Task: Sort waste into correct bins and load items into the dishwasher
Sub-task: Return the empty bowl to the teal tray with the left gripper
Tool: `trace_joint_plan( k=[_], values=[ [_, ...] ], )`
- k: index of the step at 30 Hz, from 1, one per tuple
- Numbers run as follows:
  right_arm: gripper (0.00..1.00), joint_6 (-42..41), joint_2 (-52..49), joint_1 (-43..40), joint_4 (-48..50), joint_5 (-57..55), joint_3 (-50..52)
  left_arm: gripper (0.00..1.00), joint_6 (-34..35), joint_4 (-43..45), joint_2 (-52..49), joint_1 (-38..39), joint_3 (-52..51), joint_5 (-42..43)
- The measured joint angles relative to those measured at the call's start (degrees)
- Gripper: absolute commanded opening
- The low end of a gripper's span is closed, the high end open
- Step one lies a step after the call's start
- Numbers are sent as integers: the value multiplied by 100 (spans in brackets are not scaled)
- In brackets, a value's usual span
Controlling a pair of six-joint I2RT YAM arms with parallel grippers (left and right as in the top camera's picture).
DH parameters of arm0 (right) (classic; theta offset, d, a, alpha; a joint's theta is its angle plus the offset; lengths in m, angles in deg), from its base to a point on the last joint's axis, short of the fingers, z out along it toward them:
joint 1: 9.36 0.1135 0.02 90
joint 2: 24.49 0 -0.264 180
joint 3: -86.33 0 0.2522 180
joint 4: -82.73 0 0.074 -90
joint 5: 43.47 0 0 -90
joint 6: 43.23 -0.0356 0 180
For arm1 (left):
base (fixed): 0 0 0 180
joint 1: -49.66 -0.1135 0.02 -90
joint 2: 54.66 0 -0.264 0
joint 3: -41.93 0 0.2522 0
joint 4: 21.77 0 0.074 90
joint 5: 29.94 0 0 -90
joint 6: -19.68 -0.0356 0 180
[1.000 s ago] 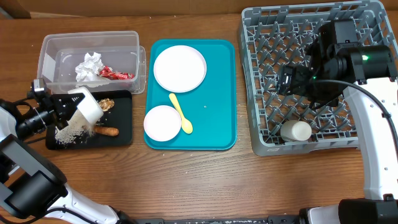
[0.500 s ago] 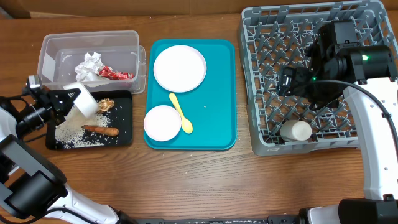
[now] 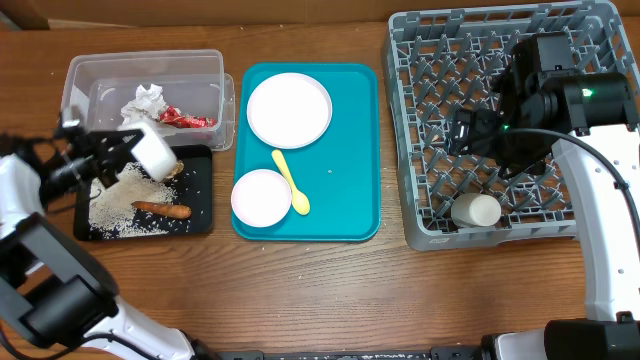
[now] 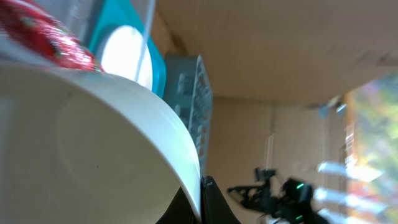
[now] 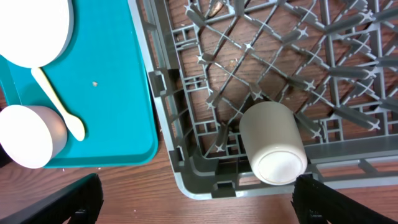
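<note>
**Overhead.** The left gripper (image 3: 122,153) is clamped on a small white round bowl (image 3: 155,152). It holds the bowl tilted over the shallow black rectangular tray (image 3: 195,185), which lies just beside the large teal plastic serving tray (image 3: 350,130) on the left arm's side. Loose white rice grains (image 3: 112,205), an orange-brown carrot piece (image 3: 163,210) and a brown food lump (image 3: 172,167) lie in the black tray. Behind it, the clear plastic rectangular tub (image 3: 80,90) holds a crumpled white napkin (image 3: 143,103) and a red shiny wrapper (image 3: 188,119).

The teal tray carries a pale round plate (image 3: 289,110), a second small white bowl (image 3: 261,197) and a small yellow plastic spoon (image 3: 290,182). On its other side stands the large square grey plastic dish rack (image 3: 430,50).

The step looks like emptying the bowl. To do it well, keep the mouth over the black tray until nothing clings. Then level the bowl, carry it over to the teal tray, and set it down there.

**Left wrist.** The bowl's white curve fills the view, with one dark finger (image 4: 208,202) at its rim. Beyond it are a brown cardboard panel (image 4: 280,50) and a blurred bright patch.

**Right wrist.** The right gripper (image 5: 196,190) is spread wide and empty over the rack's near corner. A white cup (image 5: 273,140) lies there on its side among the pegs. The brown wooden table (image 5: 124,193) shows beneath.
</note>
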Motion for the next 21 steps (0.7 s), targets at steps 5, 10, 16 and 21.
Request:
trace_joint_plan(
  k=[5, 10, 16, 21],
  values=[
    [100, 90, 0, -2, -127, -55, 0, 4, -2, 2, 564, 658, 577, -479],
    [100, 131, 0, -2, -103, -142, 0, 4, -2, 50, 977, 1314, 914, -1408],
    [100, 129, 0, 0, -111, -146, 0, 4, 151, 531, 1062, 4684, 1134, -4096],
    [100, 127, 0, 0, -96, -151, 0, 4, 407, 688, 575, 6999, 1161, -6634]
  ],
)
